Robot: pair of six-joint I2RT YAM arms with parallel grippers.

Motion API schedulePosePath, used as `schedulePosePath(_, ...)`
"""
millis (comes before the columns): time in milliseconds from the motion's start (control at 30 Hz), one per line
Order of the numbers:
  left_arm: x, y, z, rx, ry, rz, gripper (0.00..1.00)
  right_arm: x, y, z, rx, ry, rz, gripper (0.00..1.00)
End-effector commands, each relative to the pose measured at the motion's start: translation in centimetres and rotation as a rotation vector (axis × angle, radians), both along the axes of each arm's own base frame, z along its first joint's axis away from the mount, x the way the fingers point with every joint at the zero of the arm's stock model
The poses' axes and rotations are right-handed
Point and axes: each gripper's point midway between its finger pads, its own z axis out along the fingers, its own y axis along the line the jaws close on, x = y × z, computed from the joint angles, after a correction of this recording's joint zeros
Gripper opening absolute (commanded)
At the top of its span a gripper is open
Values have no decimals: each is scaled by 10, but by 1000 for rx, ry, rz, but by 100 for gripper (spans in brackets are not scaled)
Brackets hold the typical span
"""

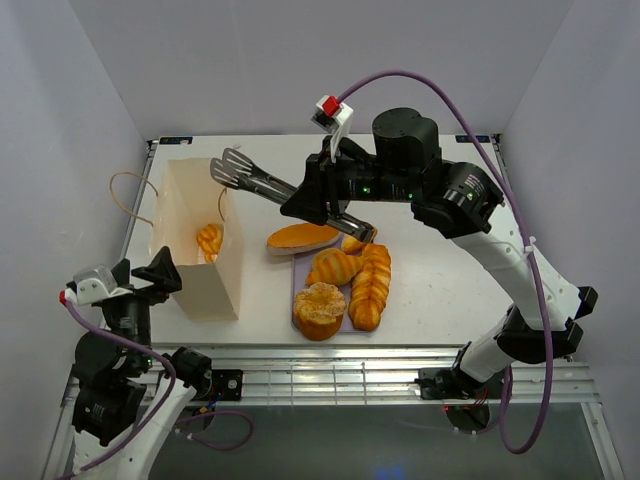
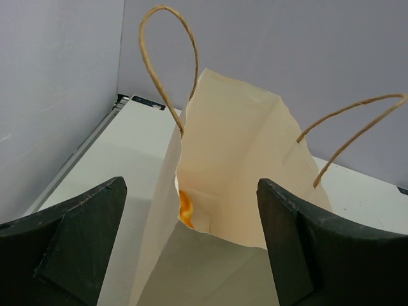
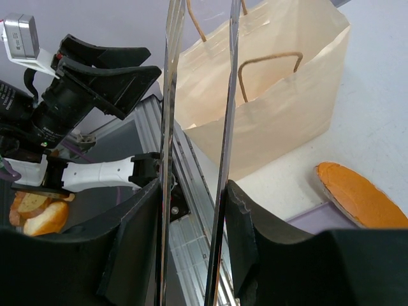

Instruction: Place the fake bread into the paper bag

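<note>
The paper bag [image 1: 195, 235] stands open at the left of the table, with one golden bread piece [image 1: 209, 241] inside. It also shows in the left wrist view [image 2: 185, 207], deep in the bag [image 2: 236, 146]. More fake bread lies on the lavender tray [image 1: 297, 290]: a long flat loaf [image 1: 302, 236], a croissant [image 1: 333, 267], a braided loaf [image 1: 370, 285] and a round bun [image 1: 319, 310]. My right gripper [image 1: 318, 200] is shut on the silver tongs [image 1: 250, 178], whose empty tips hover above the bag's right edge. My left gripper [image 1: 150, 275] is open and empty, just beside the bag's near left corner.
The bag's cord handles [image 2: 169, 51] stick up and outward. In the right wrist view the tongs' arms [image 3: 226, 95] run up past the bag [image 3: 274, 108], with the flat loaf [image 3: 360, 194] to the right. Walls close in at left, back and right.
</note>
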Motion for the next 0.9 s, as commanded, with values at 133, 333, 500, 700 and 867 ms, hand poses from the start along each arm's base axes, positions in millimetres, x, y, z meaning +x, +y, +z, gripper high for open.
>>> schedulePosePath(133,12,-2,16,16,60,17,93,-7,-22,31,90,-75,-43,49)
schedulePosePath(333,20,11,18,7,147,126,93,3,-43,8,52,-80,-157,49)
schedulePosePath(500,19,14,49,1,152,145,93,11,-57,-7,19,-85,-235,48)
schedulePosePath(700,24,12,51,52,239,146,93,11,-66,-27,-1,-84,-265,49)
schedulePosePath(867,35,7,20,86,372,160,89,17,-75,-38,-23,-89,-317,49)
